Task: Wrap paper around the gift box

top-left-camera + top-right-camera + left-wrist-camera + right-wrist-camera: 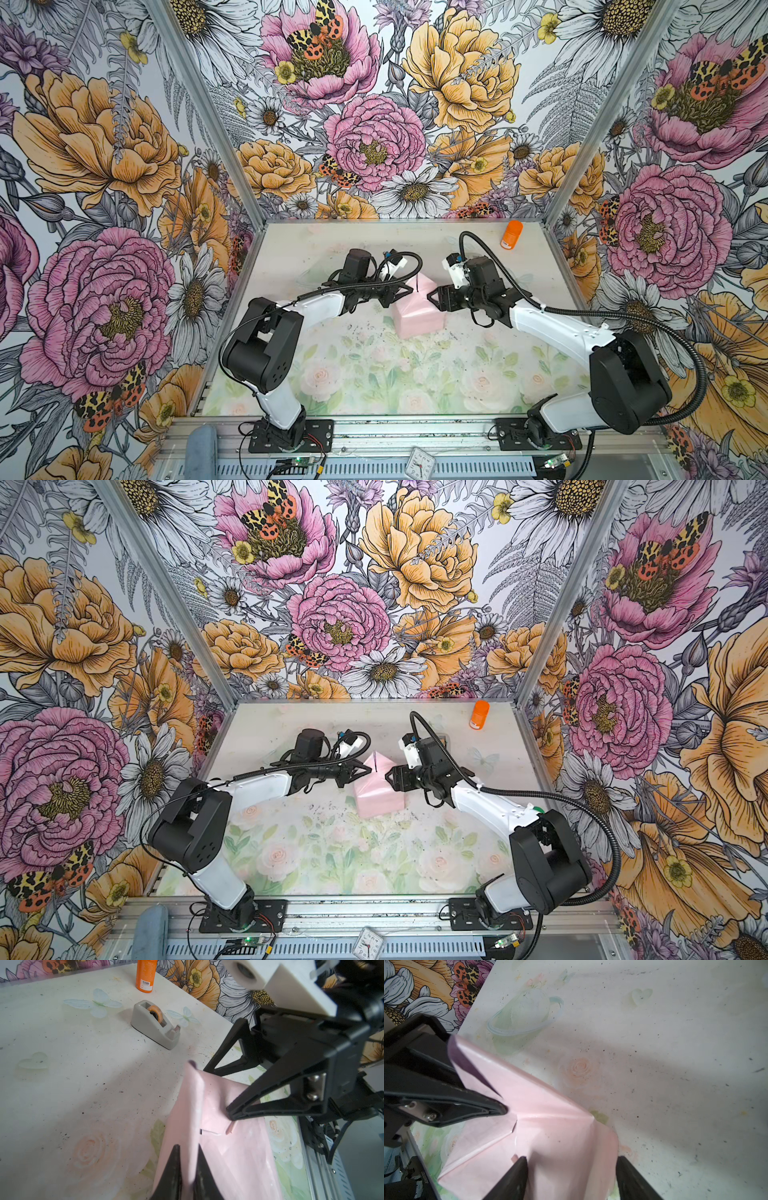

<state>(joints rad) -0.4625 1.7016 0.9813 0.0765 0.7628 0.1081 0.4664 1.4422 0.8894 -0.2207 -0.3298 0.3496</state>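
Left wrist: your left pincer (188, 1146) is clamping the paper (239, 1157) at its twelve-o'clock flap, with your right pincer (572, 1158) straddling it, open. Pulling harder is risking a tear.

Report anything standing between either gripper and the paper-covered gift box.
Nothing visible does. The left gripper is shut on a raised flap of the paper. The right gripper has its jaws apart on either side of the wrapped end. The gift box is hidden under paper. The tape dispenser and orange bottle stand apart from it.
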